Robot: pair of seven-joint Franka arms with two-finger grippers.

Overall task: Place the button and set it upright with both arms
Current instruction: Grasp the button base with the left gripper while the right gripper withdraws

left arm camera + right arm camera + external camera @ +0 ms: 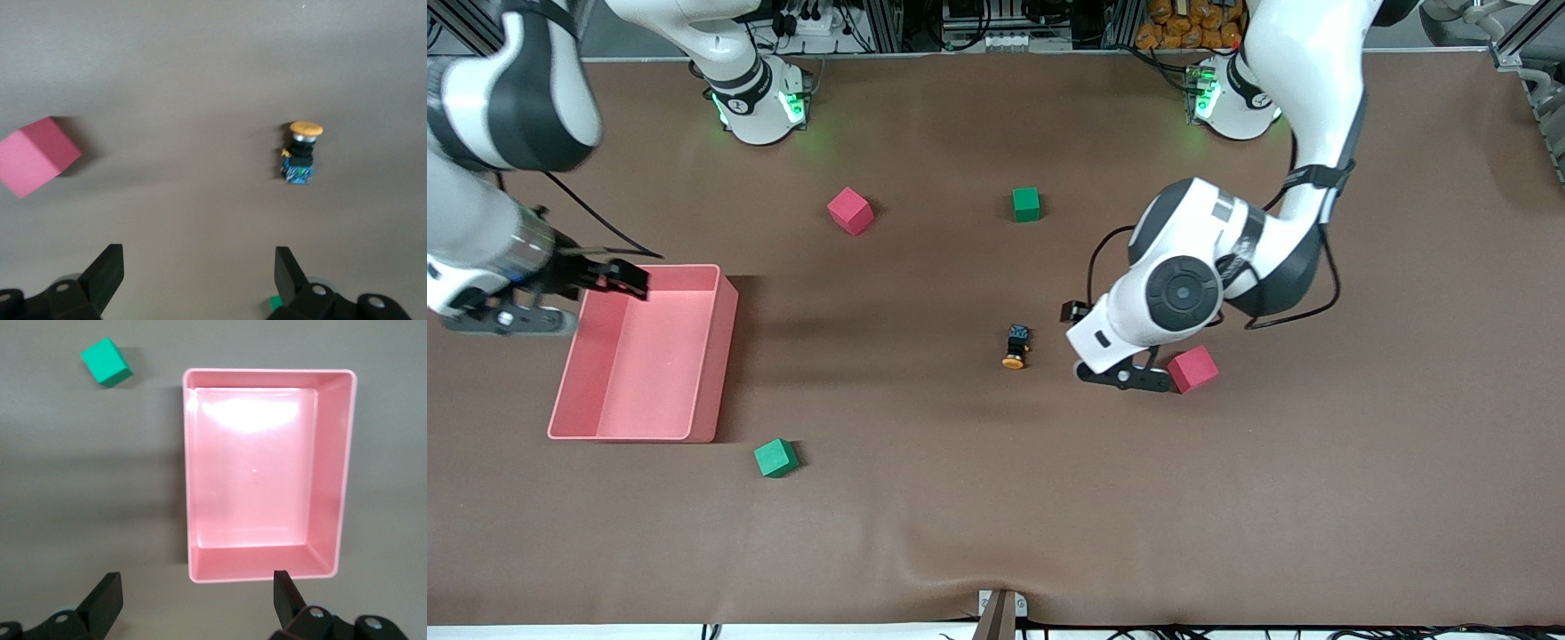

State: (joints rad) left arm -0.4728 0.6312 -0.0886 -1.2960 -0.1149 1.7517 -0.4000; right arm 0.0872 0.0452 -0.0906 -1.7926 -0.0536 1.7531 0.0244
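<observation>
Nearest the front camera I find one green foam cube [775, 458], just off the near corner of the pink bin [713, 356], toward the right arm's end of the table.

Next comes the button [1015, 346], near the middle of the table. It lies on its side with the orange cap toward the front camera and its dark body with a blue base pointing toward the arms' bases, so I judge the uprighting not yet done. Beside it, toward the left arm's end, sits a red foam cube [1193, 369].

The left gripper [1120, 369] hangs well above the cloth between the button and that red cube. In its wrist view the fingers [107, 275] are spread wide with nothing between them, and the button [301, 152] lies ahead of one finger, off the midline. I read this as a posture lined up for a grasp, needing a small sideways correction first.

The right gripper [600, 276] hovers over the farther rim of the pink bin, fingers apart and holding nothing. The bin holds nothing either, and I take this arm to be moving.

Farthest from the camera lie a second red cube [849, 211] and a second green cube [1026, 204].

Count: one button, one bin, two red cubes, two green cubes, two arms.
</observation>
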